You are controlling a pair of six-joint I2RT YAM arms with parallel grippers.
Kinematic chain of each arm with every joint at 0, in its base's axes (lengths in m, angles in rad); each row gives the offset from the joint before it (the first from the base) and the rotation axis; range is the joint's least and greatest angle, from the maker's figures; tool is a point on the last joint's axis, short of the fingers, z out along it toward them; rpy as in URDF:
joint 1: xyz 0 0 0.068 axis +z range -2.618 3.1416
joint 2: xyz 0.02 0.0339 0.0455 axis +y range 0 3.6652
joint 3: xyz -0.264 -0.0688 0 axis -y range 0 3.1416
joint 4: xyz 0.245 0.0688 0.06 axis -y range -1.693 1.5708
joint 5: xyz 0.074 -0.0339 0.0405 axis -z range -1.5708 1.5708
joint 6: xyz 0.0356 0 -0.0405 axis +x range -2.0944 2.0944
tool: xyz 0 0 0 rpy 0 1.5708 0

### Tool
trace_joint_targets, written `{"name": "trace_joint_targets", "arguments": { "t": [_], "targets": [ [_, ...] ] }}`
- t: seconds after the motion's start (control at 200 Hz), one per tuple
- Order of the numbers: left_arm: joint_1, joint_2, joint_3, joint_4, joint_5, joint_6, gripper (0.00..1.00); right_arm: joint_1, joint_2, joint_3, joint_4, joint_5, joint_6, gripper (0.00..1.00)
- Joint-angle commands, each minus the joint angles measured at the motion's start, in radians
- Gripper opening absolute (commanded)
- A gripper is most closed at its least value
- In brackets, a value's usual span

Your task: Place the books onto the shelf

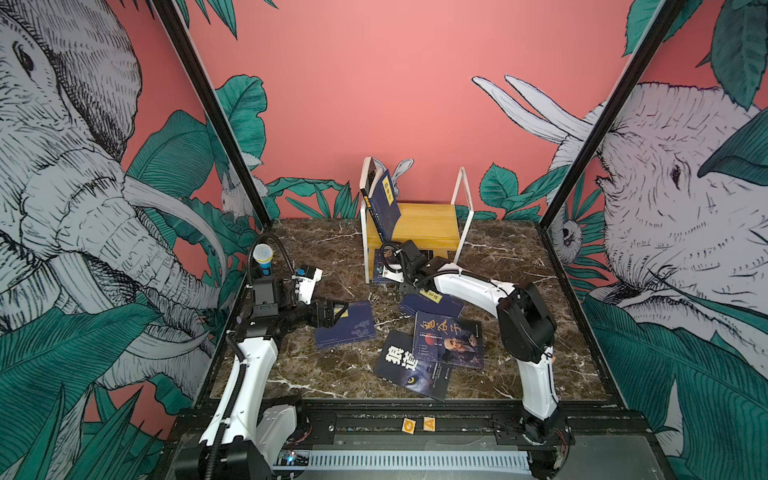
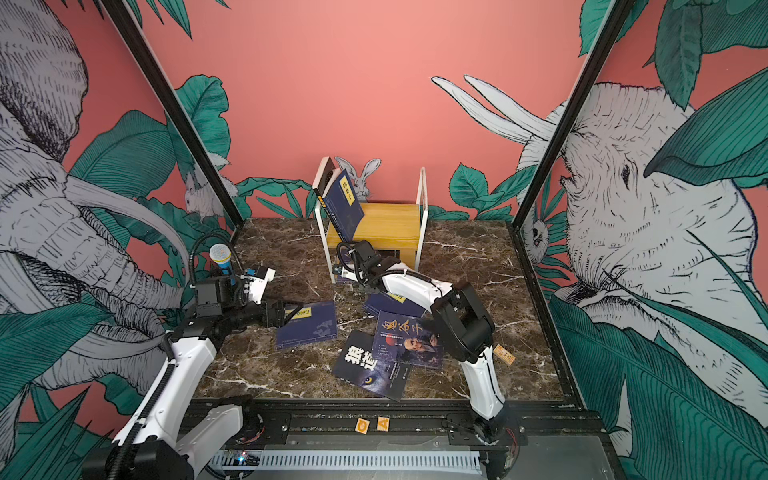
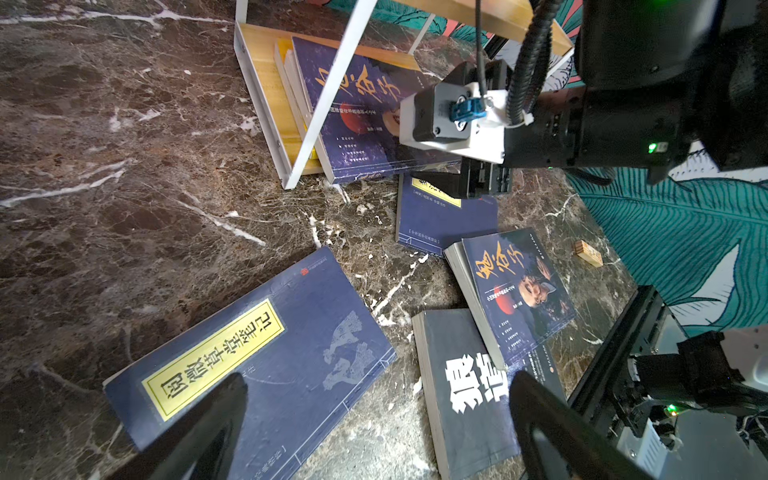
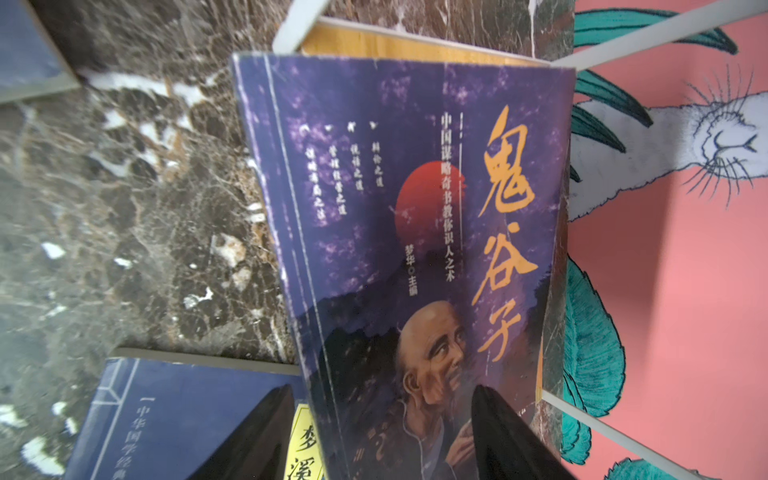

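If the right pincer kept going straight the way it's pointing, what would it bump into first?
Most likely the purple portrait book, partly in the lower tier of the shelf. It fills the view ahead of the right pincer; whether they already touch is unclear.

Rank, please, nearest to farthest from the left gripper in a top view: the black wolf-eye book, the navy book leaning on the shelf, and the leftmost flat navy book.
1. Flat navy book, directly beneath the left gripper.
2. Black wolf-eye book, front middle.
3. Leaning navy book, on the shelf at the back.
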Motion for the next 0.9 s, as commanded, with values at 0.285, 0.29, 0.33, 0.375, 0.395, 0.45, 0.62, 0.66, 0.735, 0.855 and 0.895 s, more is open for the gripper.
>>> {"name": "trace_joint_targets", "arguments": {
  "t": [0.285, 0.29, 0.33, 0.375, 0.395, 0.45, 0.62, 0.66, 0.735, 0.855, 0.895],
  "targets": [
    [0.007, -0.018, 0.012, 0.009, 0.015, 0.005, 0.99, -0.013, 0.033, 0.052, -0.005, 0.009, 0.009, 0.63],
    [0.007, -0.019, 0.012, 0.009, 0.016, 0.005, 0.99, -0.013, 0.034, 0.053, -0.006, 0.01, 0.009, 0.63],
    [0.007, -0.018, 0.013, 0.004, 0.017, 0.006, 0.99, -0.014, 0.042, 0.063, -0.02, 0.012, 0.014, 0.63],
    [0.006, -0.014, 0.018, -0.001, 0.017, 0.006, 0.99, -0.013, 0.045, 0.068, -0.025, 0.01, 0.018, 0.62],
    [0.007, -0.013, 0.022, -0.002, 0.015, 0.007, 0.99, -0.013, 0.044, 0.067, -0.021, 0.007, 0.02, 0.62],
    [0.006, -0.013, 0.022, 0.002, 0.014, 0.005, 0.99, -0.015, 0.042, 0.06, -0.017, -0.002, 0.017, 0.62],
    [0.007, -0.009, 0.018, 0.001, 0.018, 0.006, 0.99, -0.015, 0.047, 0.063, -0.044, -0.025, 0.01, 0.64],
    [0.007, -0.006, 0.022, 0.001, 0.017, 0.006, 0.99, -0.015, 0.044, 0.06, -0.051, -0.036, 0.002, 0.64],
    [0.007, -0.006, 0.019, 0.01, 0.016, 0.004, 0.99, -0.016, 0.043, 0.046, -0.029, -0.026, -0.014, 0.64],
    [0.006, -0.004, 0.015, 0.008, 0.02, 0.004, 0.99, -0.016, 0.065, 0.065, -0.02, 0.026, -0.019, 0.61],
    [0.007, -0.002, 0.021, 0.004, 0.019, 0.004, 0.99, -0.016, 0.067, 0.069, -0.02, 0.024, -0.015, 0.6]
  ]
}}
